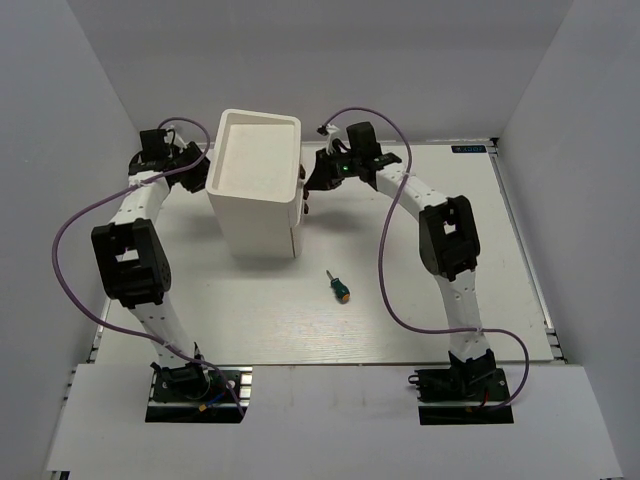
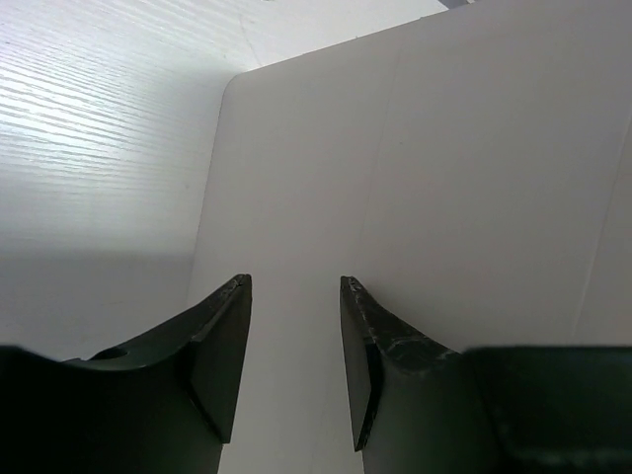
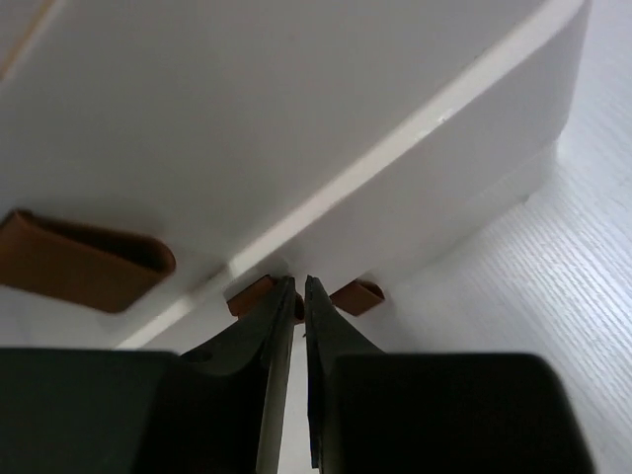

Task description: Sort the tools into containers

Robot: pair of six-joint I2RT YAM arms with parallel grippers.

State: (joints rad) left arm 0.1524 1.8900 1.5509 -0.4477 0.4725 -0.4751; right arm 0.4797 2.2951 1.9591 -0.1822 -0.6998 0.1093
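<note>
Place: a robot lab cell.
Enclosure: plain white panels (image 1: 60, 150) around the table (image 1: 300, 330) on three sides.
Rig: left arm (image 1: 130, 262) and right arm (image 1: 448, 240) bolted at the table's near edge, purple cables (image 1: 384, 270) trailing.

The left arm (image 1: 135, 255) rises from its base, bends at the elbow and reaches forward and inward. The left gripper (image 2: 294, 286) slants downward, its fingers (image 2: 222, 336) spread well apart. The right arm (image 1: 450, 240) mirrors it, folded at the elbow and reaching inward. The right gripper (image 3: 299, 286) has its fingers (image 3: 272, 326) drawn almost together, with only a thin slit between the tips.
</note>
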